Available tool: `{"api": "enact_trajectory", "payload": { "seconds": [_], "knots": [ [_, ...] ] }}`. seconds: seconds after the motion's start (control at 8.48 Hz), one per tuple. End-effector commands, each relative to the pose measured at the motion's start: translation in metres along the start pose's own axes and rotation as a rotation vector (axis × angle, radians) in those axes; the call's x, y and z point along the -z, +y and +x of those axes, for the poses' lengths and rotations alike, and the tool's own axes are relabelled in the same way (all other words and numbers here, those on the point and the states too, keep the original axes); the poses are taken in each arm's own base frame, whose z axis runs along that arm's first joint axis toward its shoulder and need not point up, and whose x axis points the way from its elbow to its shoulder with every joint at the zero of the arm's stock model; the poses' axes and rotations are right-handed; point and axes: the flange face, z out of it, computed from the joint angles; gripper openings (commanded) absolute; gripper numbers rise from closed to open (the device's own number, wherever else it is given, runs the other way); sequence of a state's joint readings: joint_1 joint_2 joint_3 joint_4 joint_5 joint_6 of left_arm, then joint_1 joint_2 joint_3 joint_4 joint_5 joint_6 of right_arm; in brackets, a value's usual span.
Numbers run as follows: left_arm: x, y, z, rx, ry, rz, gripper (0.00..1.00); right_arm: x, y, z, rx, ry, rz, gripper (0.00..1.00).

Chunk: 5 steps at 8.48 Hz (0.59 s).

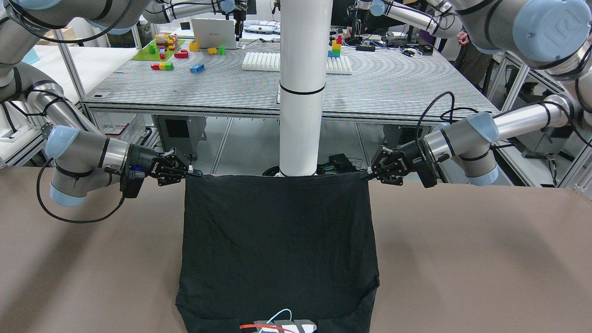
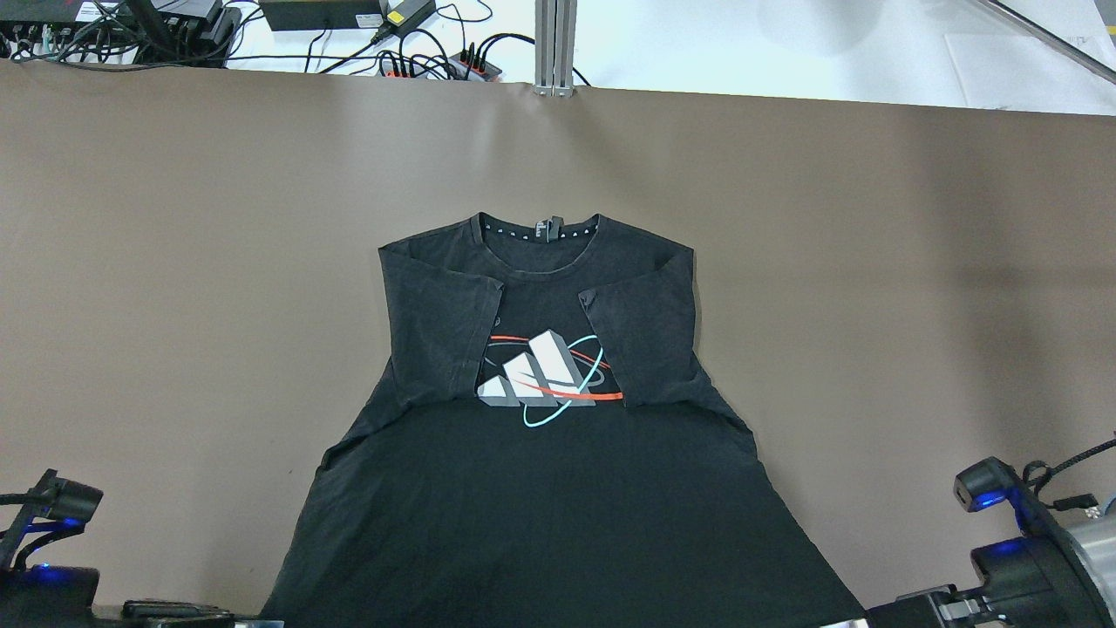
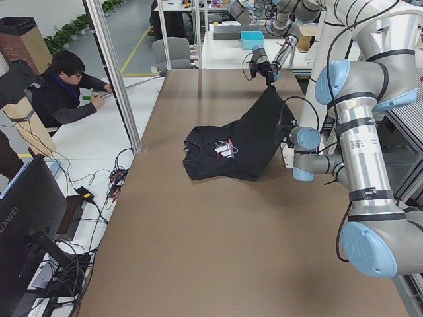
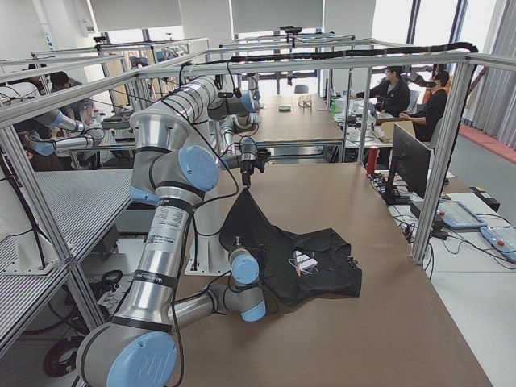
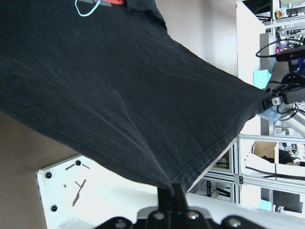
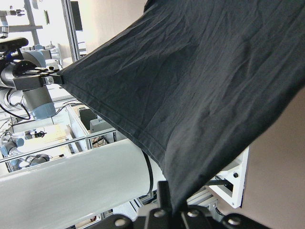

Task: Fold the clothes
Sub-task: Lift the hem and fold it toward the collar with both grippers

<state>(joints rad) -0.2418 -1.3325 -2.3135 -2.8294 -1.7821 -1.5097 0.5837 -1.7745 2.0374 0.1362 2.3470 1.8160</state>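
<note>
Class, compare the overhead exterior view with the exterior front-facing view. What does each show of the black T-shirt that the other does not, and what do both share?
Only the overhead view shows the collar, both sleeves folded inward over the chest, and the whole printed logo. Only the front-facing view shows the left gripper and right gripper shut on the hem's two corners, holding that edge raised and taut in front of the white pole. Both show the black T-shirt on the brown table covering.
</note>
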Motion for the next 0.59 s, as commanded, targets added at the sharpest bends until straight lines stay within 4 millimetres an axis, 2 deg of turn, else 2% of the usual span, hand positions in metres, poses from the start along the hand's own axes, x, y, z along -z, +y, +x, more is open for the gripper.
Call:
{"api": "enact_trajectory", "payload": {
  "seconds": [0.0,0.12,0.24,0.47],
  "knots": [
    [-0.014,-0.013,-0.027,0.005,-0.047,0.094,0.0,-0.012,-0.048,0.03,0.016,0.017,0.075,0.0],
    [-0.013,-0.025,-0.021,0.003,-0.034,0.134,0.0,-0.015,-0.07,0.036,0.018,0.024,0.103,0.0],
    [-0.01,-0.035,-0.022,0.009,-0.037,0.167,0.0,-0.014,-0.091,0.03,0.027,0.027,0.137,0.0],
    [0.0,-0.051,-0.019,0.03,-0.03,0.221,0.0,-0.016,-0.127,0.008,0.02,0.05,0.2,0.0]
  ]
}}
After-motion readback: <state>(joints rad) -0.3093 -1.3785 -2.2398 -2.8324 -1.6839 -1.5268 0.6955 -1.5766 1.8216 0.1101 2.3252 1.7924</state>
